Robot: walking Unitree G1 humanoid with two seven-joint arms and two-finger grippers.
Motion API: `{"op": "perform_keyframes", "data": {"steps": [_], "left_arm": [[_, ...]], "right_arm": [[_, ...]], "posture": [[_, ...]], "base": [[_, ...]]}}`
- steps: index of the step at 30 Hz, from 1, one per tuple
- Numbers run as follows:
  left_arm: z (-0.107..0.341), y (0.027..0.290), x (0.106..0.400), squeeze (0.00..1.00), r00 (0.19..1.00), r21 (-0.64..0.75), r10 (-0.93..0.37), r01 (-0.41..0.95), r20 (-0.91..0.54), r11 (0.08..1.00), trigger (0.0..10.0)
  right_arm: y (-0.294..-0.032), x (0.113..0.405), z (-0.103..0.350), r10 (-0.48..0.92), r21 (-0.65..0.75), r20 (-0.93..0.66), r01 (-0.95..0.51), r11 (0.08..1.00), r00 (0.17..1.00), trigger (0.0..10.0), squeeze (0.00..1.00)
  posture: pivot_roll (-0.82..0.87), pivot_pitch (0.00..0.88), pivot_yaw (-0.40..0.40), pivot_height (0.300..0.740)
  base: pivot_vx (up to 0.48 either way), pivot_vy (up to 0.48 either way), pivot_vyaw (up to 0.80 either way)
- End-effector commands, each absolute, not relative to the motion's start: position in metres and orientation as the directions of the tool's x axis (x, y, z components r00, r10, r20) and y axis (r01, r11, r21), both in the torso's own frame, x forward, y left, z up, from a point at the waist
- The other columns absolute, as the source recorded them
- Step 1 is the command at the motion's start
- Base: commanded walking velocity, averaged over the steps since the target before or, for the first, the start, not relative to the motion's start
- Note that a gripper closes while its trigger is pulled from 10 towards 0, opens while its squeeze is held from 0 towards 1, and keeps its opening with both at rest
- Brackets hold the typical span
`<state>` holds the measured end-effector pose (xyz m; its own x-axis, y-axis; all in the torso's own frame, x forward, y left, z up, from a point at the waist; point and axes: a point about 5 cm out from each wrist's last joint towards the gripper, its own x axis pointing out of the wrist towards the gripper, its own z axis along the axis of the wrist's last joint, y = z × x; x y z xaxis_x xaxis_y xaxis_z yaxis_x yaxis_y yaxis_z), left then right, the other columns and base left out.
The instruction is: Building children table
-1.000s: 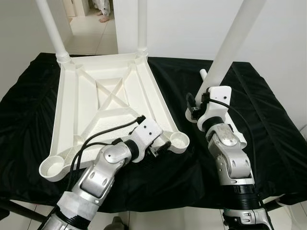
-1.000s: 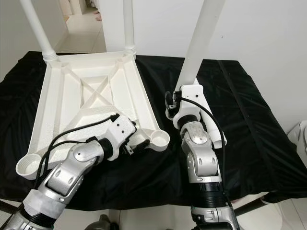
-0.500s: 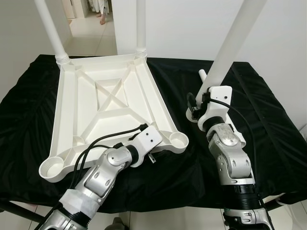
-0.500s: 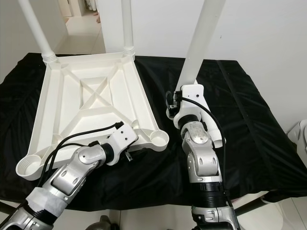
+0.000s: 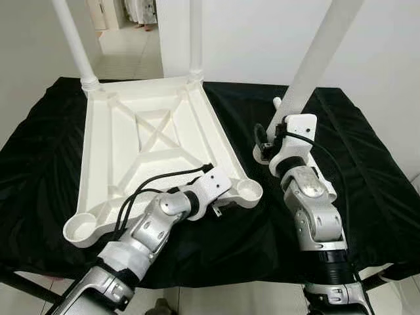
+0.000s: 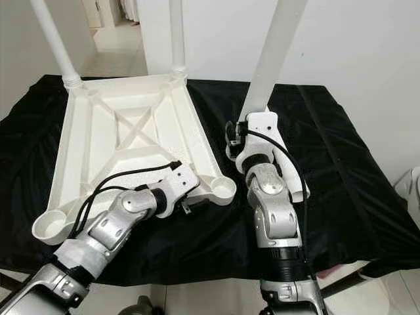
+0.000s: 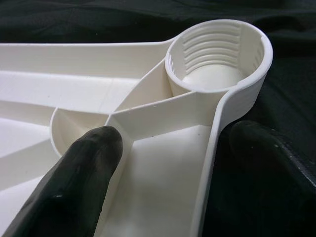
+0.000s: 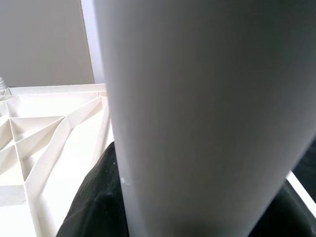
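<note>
A white plastic table top point(image 5: 157, 131) lies upside down on a black cloth. Two white legs point(image 5: 73, 42) point(image 5: 195, 36) stand screwed into its far corners. The near corners carry empty threaded sockets point(image 5: 249, 190) point(image 5: 80, 228). My left gripper point(image 7: 175, 140) is open at the near right corner, just left of the socket point(image 7: 217, 54). One finger point(image 7: 84, 168) is inside the rim and the other outside on the cloth. My right gripper point(image 5: 272, 141) is shut on a third white leg point(image 5: 315, 59). It holds the leg upright and leaning, right of the table top.
The black cloth point(image 5: 374, 164) covers the whole work table, whose front edge is close to me. Another white tube point(image 6: 298, 190) lies on the cloth under my right arm. A white wall stands behind, and a doorway point(image 5: 125, 26) opens at the far left.
My left wrist has turned and shifted a little along the near right corner of the table top. My right arm and its leg have stayed put. The view has shifted slightly.
</note>
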<state>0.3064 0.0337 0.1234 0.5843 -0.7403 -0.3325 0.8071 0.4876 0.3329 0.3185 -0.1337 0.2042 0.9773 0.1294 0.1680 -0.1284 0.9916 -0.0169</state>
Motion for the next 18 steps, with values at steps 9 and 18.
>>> {"op": "perform_keyframes", "data": {"steps": [9, 18], "left_arm": [[0.128, 0.023, 0.322, 0.00, 0.620, 0.362, -0.725, 0.777, -0.299, 0.515, 10.0], [0.133, 0.024, 0.325, 0.00, 0.631, 0.359, -0.726, 0.767, -0.273, 0.532, 10.0]], "right_arm": [[-0.130, 0.318, 0.205, 0.147, -0.003, 0.162, -0.149, 0.989, 0.976, 10.0, 0.00], [-0.126, 0.317, 0.199, 0.157, -0.011, 0.140, -0.157, 0.988, 0.978, 10.0, 0.00]], "posture": [[0.02, 0.026, -0.007, 0.740], [0.03, 0.021, -0.006, 0.740]], "base": [[0.000, 0.000, 0.00], [0.000, 0.000, 0.00]]}}
